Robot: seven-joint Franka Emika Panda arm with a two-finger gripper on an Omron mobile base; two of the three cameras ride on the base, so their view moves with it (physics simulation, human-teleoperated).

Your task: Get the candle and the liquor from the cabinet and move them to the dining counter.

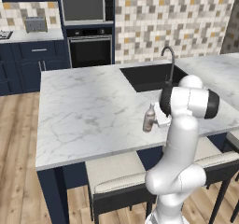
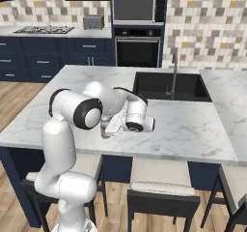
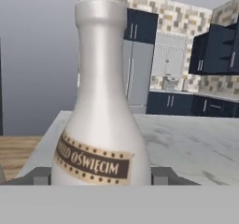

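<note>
Liquor [image 1: 149, 119] is held by the gripper, slightly tilted, above the marble dining bench [image 1: 88, 111], near its front edge, just left of the white arm's wrist. Black sink [image 1: 151, 76] with curved faucet [image 1: 170, 62] lies farther back on the same bench. Hand view: the bottle is close, pale neck up, brown label band low, with the gripper [image 3: 101, 176] fingers [image 3: 42, 176] on either side of its base. Gripper is closed partway around the liquor. Cushioned stool [image 1: 114, 174] under the near edge.
</note>
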